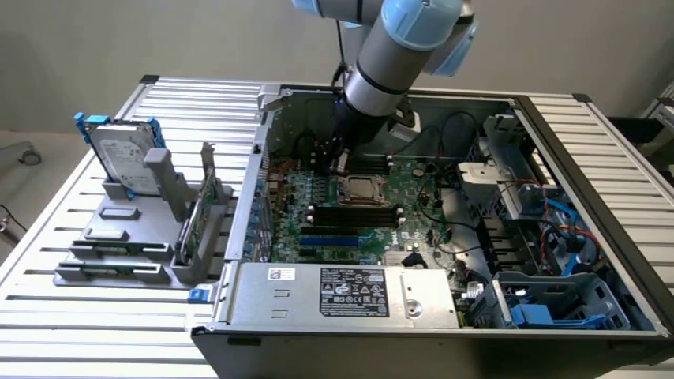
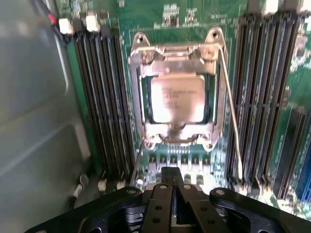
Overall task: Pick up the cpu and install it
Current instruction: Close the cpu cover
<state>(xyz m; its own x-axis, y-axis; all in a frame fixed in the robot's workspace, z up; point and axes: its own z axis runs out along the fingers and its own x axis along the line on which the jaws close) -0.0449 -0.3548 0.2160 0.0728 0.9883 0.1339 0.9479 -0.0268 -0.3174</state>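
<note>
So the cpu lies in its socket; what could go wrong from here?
1. The shut claw hangs close to the socket frame; a slip could scrape the cpu or the memory slots beside it.
2. Whether the wire lever is latched, I cannot tell; unlatched, the cpu could sit loose.

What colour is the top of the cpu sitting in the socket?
Dull silver, with faint printed text. The cpu shows best in the wrist view.

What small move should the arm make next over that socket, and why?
Probably lift the gripper straight up and clear. The chip already lies flat inside the socket, and the shut gripper holds nothing, so nothing seems left to carry there.
</note>
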